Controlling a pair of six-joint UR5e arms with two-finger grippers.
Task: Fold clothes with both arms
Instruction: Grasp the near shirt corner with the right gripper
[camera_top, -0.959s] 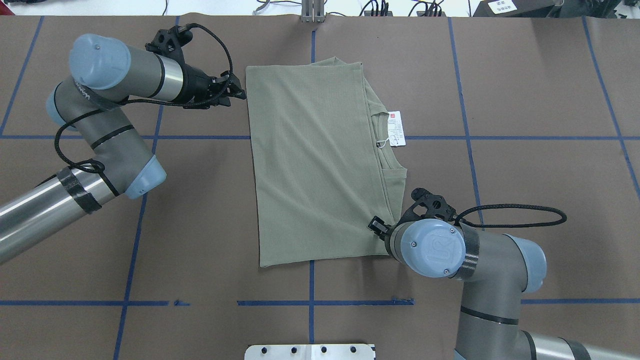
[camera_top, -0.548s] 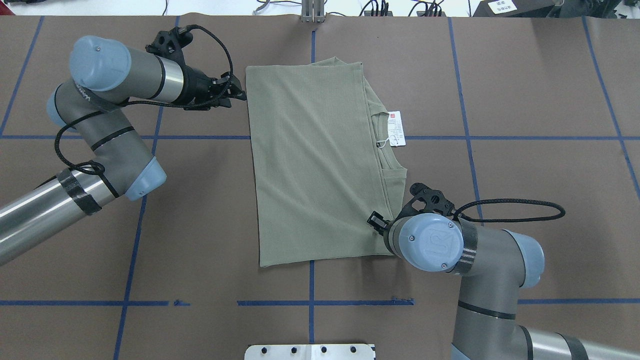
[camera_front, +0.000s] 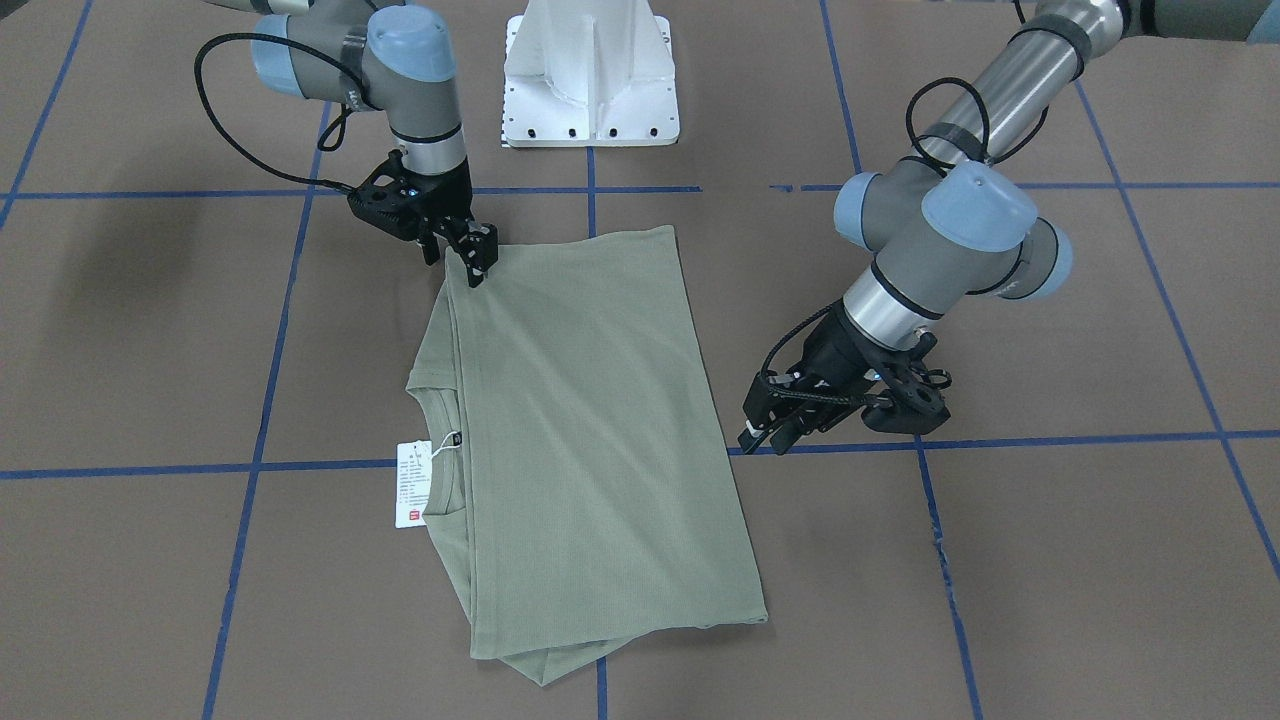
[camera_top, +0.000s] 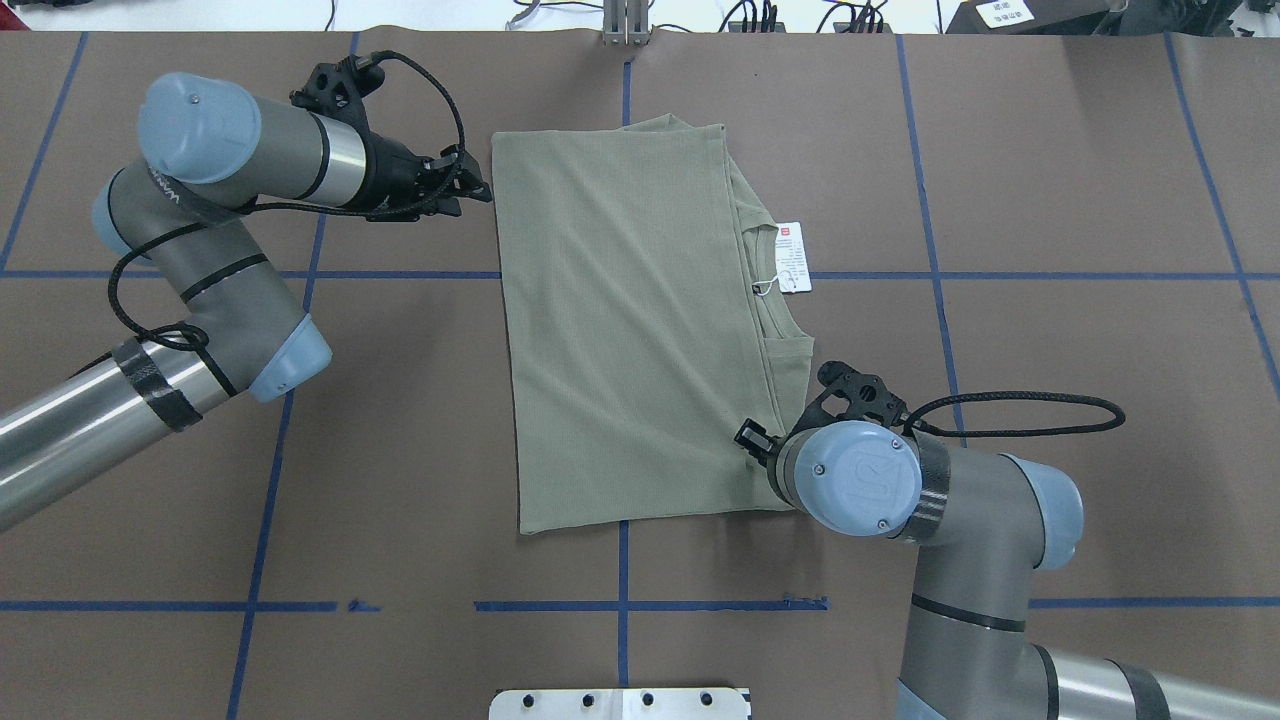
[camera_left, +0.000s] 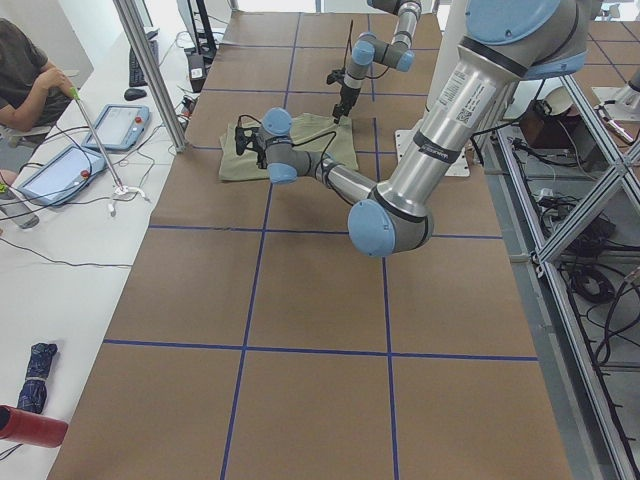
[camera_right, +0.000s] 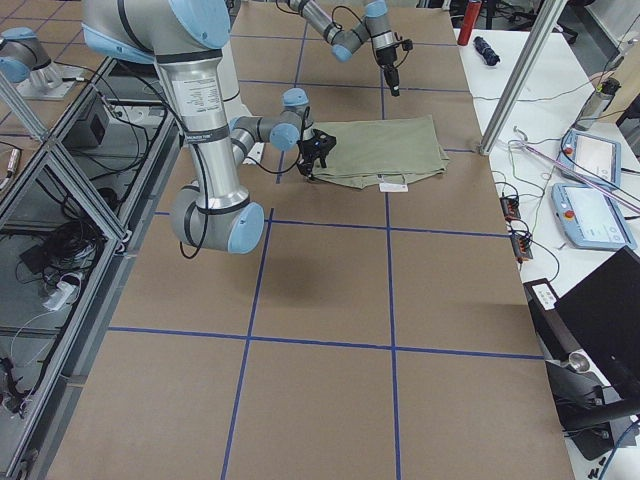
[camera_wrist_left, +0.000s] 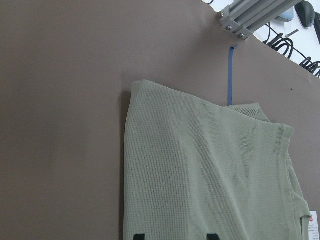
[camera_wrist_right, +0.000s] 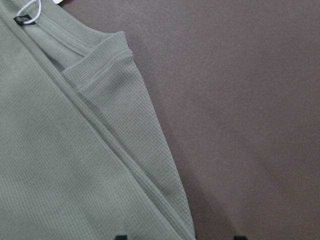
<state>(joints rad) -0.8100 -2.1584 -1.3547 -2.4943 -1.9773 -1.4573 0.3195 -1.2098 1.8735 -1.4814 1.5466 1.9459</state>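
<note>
Across the middle of the brown table (camera_top: 1050, 180), the sage-green shirt (camera_top: 620, 330) lies flat, folded into a tall rectangle with its long side running from the near edge towards the far one. Along its right side in the overhead view the ribbed neckline (camera_top: 770, 318) shows from under the top layer, and the white hang tag (camera_top: 791, 257) with a red mark lies just beside it, partly on the bare table. At the far left corner of the shirt, the left gripper (camera_top: 476, 189) points down at a slant by the fabric's edge. Its wrist camera shows the two fingertips (camera_wrist_left: 139, 236) well apart with only cloth lying beyond them, so its jaws stand about half open and hold nothing. At the near right corner, the right gripper (camera_front: 478, 258) points down at the shirt's edge, mostly hidden under its own wrist from overhead. Its wrist camera shows the fingertips (camera_wrist_right: 120, 236) spread wide, with the shirt's folded edge running between them; whether they touch the cloth cannot be told. Blue tape lines (camera_top: 930, 275) cross the table in a grid, one passing under the shirt
</note>
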